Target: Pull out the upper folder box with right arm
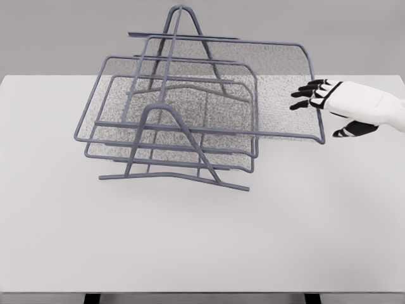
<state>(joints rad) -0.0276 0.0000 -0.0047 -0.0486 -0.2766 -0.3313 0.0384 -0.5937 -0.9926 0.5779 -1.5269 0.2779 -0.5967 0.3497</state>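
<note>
The near part of the flat white table [202, 247] lies bare up to its front edge, where two dark leg tops show just below it. Farther in, left of the middle, stands a grey-blue wire rack [174, 149] made of two A-shaped end frames joined by straight rails, its base rail resting on the table. The rack carries three mesh trays with rounded wire rims, stacked one above the other. The lowest grey mesh tray [171, 155] sits within the frames, its front rim close above the base rail. The upper grey mesh tray [253, 88] is tilted and reaches well out to the right of the frames, its right front corner jutting toward the table's right side. Just beside that corner, the right hand [345, 107], white with black fingers, comes in from the right edge of the picture. Its fingers [310, 92] are spread and stretched toward the tray's right rim, very near it or just touching, closed on nothing; the thumb hangs lower, apart from them. Beyond the table stands a plain grey wall [63, 31].
</note>
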